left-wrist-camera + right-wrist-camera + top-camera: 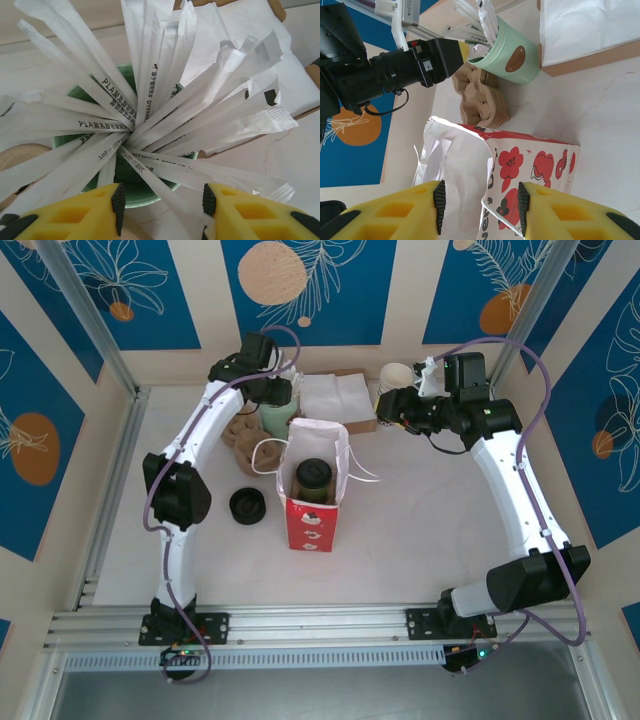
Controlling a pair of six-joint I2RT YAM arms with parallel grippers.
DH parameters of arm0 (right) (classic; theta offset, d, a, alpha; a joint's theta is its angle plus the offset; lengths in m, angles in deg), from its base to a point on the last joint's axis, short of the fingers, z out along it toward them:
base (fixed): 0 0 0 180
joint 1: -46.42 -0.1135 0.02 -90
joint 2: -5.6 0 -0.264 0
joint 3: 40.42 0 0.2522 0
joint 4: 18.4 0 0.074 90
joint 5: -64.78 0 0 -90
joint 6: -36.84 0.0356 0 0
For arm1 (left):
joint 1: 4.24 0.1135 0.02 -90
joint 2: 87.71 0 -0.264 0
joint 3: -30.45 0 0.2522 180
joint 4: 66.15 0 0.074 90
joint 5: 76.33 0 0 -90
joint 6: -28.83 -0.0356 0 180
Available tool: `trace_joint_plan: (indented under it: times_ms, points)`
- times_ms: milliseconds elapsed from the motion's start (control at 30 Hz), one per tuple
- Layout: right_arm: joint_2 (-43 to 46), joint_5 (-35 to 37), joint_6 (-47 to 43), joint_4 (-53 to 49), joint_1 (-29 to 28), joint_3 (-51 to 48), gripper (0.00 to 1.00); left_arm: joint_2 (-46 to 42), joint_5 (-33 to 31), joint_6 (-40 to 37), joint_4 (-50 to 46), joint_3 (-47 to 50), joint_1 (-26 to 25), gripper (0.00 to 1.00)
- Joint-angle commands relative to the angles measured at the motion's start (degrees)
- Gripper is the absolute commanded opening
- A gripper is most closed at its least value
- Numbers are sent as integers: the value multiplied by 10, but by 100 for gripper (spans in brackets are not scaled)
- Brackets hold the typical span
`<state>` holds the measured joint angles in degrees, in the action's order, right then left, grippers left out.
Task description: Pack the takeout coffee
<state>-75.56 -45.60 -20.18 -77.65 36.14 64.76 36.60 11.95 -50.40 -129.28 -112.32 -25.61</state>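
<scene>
done: the takeout coffee (pixel 314 475) stands upright inside the red-and-white paper bag (pixel 312 522) near the middle of the tabletop (pixel 420 530), with its black lid showing through the open top.
remaining: probably extras such as a straw; the bag mouth is not closed.
left gripper (pixel 162 200): jaws apart over the pale green cup (pixel 150 192) of wrapped straws (pixel 150 75) by the back edge. one straw runs between the fingers and looks unpinched.
right gripper (pixel 480 200): jaws apart and empty, toward the back right corner, facing the bag.
around: napkin box (pixel 340 400) at the back edge, cardboard carriers (pixel 238 432) beside the green cup, spare black lids (pixel 247 506) left of the bag.
in the way: the fanned straws crowd each other, so picking just one looks fiddly.
</scene>
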Motion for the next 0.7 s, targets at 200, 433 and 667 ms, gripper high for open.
trace_joint_plan:
  times_ms: [200, 433, 667]
  points:
    - [-9, -18, -7, 5, 4, -11, 45, 20, -20, -5, -8, -26, 11, 35]
    - [-10, -16, -8, 8, 2, -13, 45, 21, -37, -7, -14, -30, 11, 31]
    - [-11, -14, -10, 11, 1, -18, 44, 9, -37, -8, -22, -28, 8, 24]
